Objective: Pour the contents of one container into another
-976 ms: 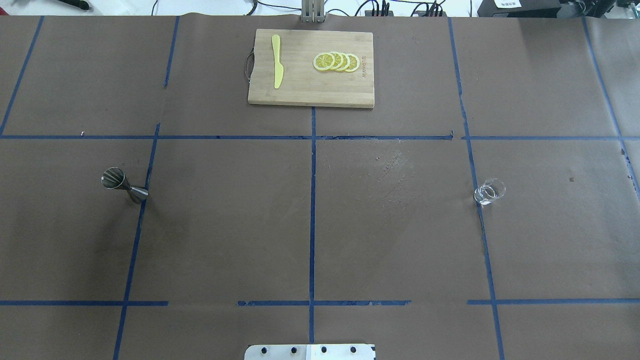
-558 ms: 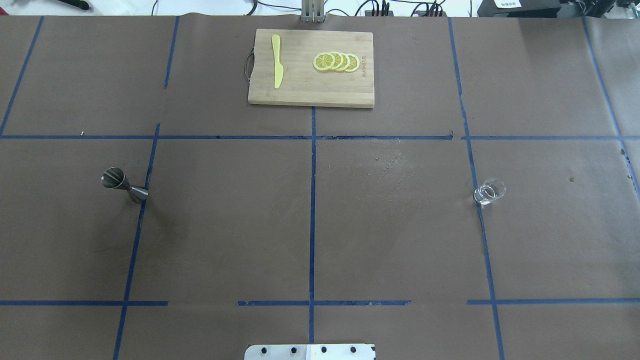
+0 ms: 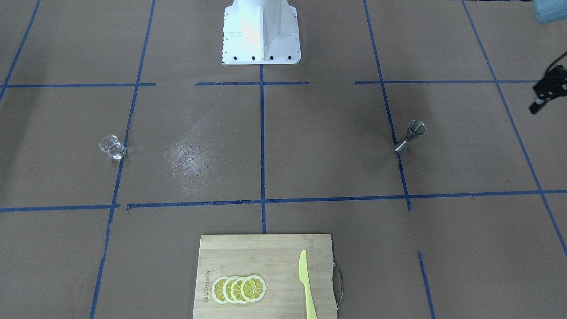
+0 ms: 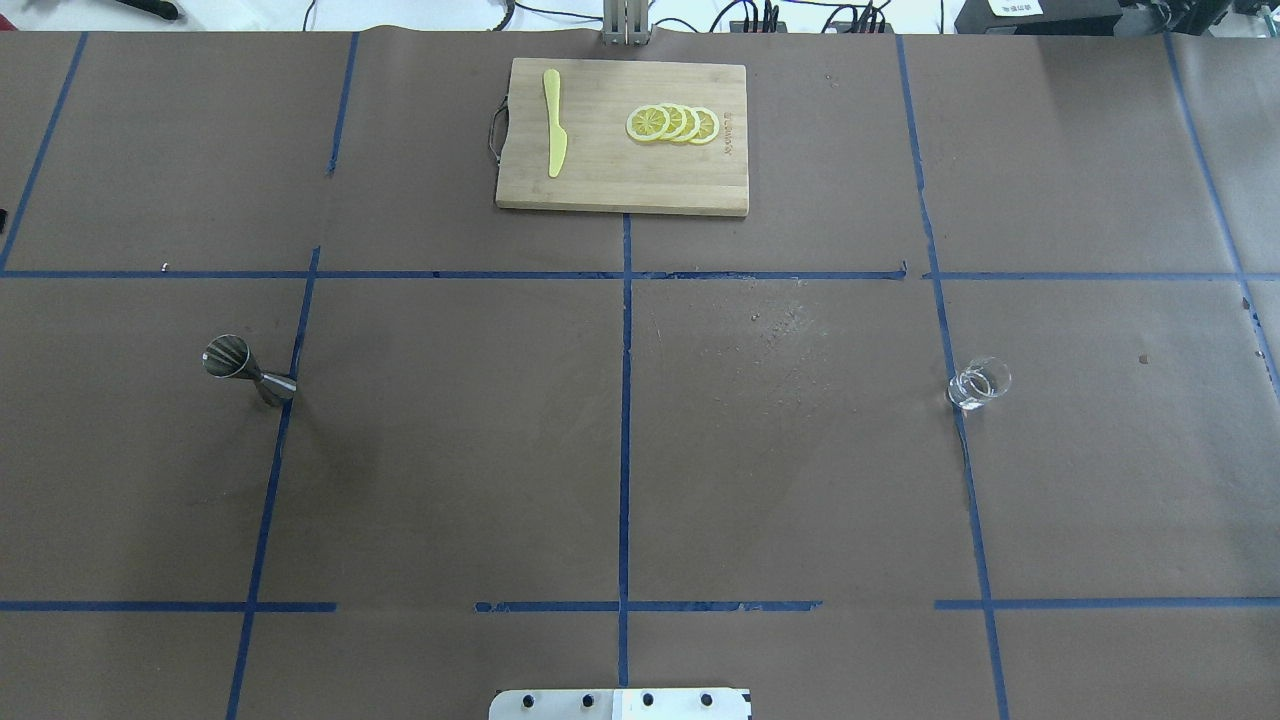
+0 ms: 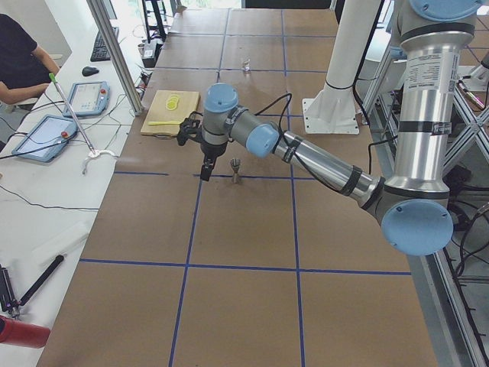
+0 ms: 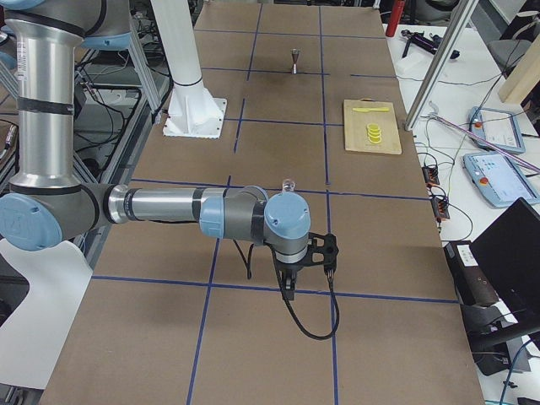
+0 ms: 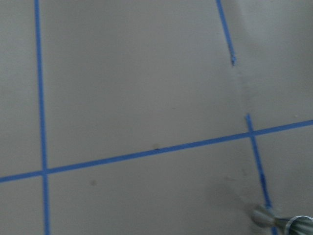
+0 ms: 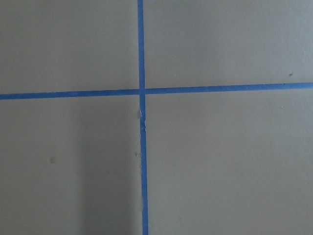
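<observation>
A steel jigger stands upright on the brown table's left half, on a blue tape line. It shows too in the front view and at the left wrist view's bottom right corner. A small clear glass stands on the right half. My left gripper hangs just beside the jigger, apart from it, and I cannot tell whether it is open. My right gripper hovers over bare table, nearer the camera than the glass. Its state is also unclear.
A wooden cutting board at the far middle carries lemon slices and a yellow knife. The robot's white base is at the near middle. A whitish scuffed patch marks the centre. A person sits at a side table.
A small dark part of my left arm has appeared at the overhead view's left edge. Jigger and glass have not moved.
</observation>
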Tool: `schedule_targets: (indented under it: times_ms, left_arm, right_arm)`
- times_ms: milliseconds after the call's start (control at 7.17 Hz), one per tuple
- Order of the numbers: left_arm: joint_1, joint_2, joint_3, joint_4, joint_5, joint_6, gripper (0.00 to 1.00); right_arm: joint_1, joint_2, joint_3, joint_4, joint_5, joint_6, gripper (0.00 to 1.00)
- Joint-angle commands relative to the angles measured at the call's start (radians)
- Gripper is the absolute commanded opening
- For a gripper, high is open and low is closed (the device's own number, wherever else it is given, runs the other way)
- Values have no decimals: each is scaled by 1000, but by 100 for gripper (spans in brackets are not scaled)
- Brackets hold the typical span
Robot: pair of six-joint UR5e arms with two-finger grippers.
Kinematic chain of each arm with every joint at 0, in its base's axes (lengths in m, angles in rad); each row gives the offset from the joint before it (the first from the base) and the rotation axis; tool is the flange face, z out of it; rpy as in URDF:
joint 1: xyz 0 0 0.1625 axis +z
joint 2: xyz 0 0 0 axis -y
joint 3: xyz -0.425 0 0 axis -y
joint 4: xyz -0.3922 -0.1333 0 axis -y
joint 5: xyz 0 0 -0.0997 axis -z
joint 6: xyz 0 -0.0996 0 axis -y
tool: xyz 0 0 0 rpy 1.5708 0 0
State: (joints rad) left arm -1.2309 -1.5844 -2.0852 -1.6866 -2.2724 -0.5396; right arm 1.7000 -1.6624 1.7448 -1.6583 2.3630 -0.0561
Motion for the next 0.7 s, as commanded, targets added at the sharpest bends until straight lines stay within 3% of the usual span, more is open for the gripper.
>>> schedule_targets:
  times_ms: [0,279,558]
  left_arm:
    - [205,15,-145,-11,135,-298,100]
    - [424,84,-231,-103,375,-597,100]
    - [613,221,-240,-309,604,-779,100]
  right_arm:
    - [-5,20,2,-4,4,2,100]
    - [-10,16,1,0,10,24,100]
    - [-63,27,-1,0,-2,97,100]
